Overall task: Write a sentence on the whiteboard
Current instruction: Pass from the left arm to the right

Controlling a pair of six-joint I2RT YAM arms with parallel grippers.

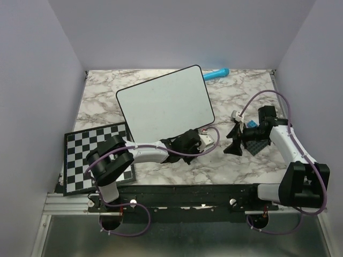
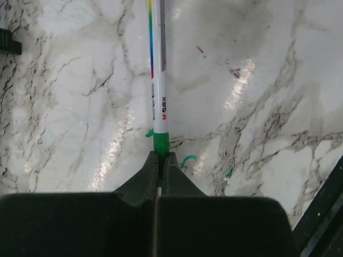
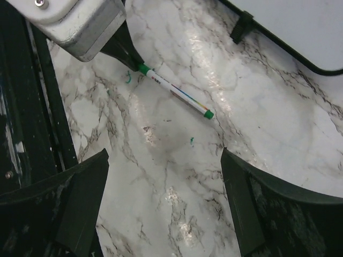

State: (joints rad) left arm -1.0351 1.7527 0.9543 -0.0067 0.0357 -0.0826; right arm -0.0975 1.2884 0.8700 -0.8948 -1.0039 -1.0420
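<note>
Marble tabletop (image 1: pixel 241 91) bears the whiteboard (image 1: pixel 165 101), lying at far centre; left gripper (image 2: pixel 161 160) pinches a green-tipped marker (image 2: pixel 158 80) by its end, right gripper (image 3: pixel 163 160) hangs spread wide above the marble nearby

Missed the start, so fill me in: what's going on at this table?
The left gripper is shut on the green end of a white-barrelled marker pen lying low on the marble tabletop. The right gripper hangs open over it, holding nothing. The large white whiteboard with a thin black rim sits farther back, and no writing shows on it, so the sentence is not yet begun.
</note>
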